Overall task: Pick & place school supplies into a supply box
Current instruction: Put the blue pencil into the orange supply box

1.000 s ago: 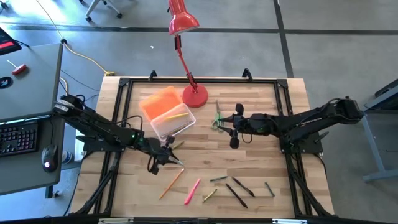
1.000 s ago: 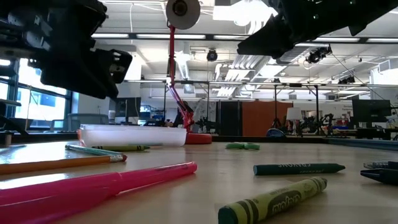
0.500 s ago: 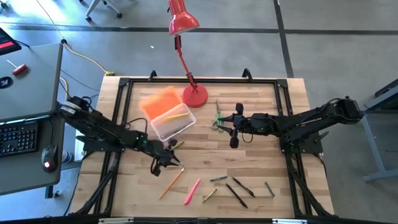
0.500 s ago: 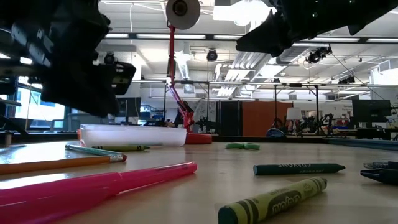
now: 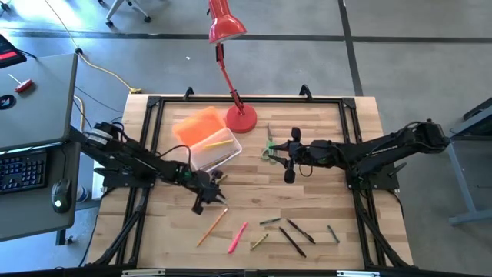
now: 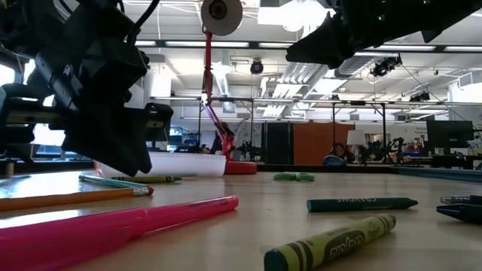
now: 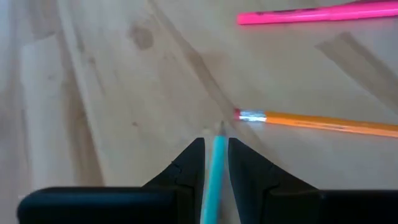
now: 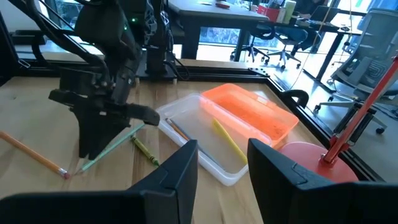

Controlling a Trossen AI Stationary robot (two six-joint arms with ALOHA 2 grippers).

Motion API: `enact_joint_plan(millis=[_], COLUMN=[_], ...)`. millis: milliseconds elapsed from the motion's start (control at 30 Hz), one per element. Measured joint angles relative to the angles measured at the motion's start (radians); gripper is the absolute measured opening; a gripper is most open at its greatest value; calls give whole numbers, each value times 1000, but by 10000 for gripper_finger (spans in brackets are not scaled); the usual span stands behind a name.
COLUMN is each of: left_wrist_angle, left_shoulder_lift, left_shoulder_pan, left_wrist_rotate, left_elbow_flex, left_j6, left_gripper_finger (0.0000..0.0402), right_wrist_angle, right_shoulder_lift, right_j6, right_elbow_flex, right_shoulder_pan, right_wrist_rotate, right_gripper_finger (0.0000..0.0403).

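My left gripper (image 5: 209, 198) hangs low over the table's near left, open. Its fingers (image 7: 194, 155) stand on either side of a teal pencil (image 7: 214, 177) and along it, just above it in the low view (image 6: 135, 162). The pencil (image 6: 105, 181) lies flat on the wood, its tip beside the eraser of an orange pencil (image 7: 311, 121). The supply box (image 5: 215, 152) is clear; a yellow pencil (image 5: 219, 143) lies inside, and its orange lid (image 5: 198, 125) lies open behind it. My right gripper (image 5: 288, 160) waits open above the table's middle, beside green-handled scissors (image 5: 267, 150).
A pink marker (image 5: 237, 237), an orange pencil (image 5: 211, 227), an olive crayon (image 5: 258, 241) and several dark pens (image 5: 296, 235) lie along the near edge. Another olive crayon (image 8: 144, 149) lies by the box. The red lamp's base (image 5: 241, 118) stands behind the box.
My left gripper has sunk toward the table and come down over the teal pencil, shifting slightly toward the table's right edge. The pencil and the other supplies have stayed where they were.
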Motion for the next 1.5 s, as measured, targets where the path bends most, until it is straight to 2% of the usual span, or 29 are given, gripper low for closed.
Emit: enact_joint_plan(millis=[467, 600, 833, 1033, 1233, 1367, 1500], left_wrist_angle=[-5, 11, 216, 317, 376, 368, 360], left_shoulder_lift=[8, 54, 193, 322, 357, 352, 350], left_shoulder_pan=[-2, -2, -2, 0, -2, -3, -3], left_wrist_rotate=[6, 8, 31, 72, 71, 64, 71], left_elbow_flex=[0, -1, 1, 8, 6, 5, 5], left_j6=[7, 7, 6, -55, -56, -56, -52], left_gripper_finger=[101, 101, 101, 101, 100, 79, 31], right_wrist_angle=[-8, -8, -9, -16, -25, -24, -24], right_shoulder_lift=[0, 0, 0, 0, 0, 0, 0], right_j6=[-7, -7, -7, -2, 0, 0, 0], right_elbow_flex=[0, 0, 0, 0, 0, 0, 0], right_shoulder_pan=[0, 0, 0, 0, 1, 1, 1], right_wrist_rotate=[0, 0, 0, -3, -8, -8, -8], right_gripper_finger=[119, 119, 119, 119, 119, 119, 119])
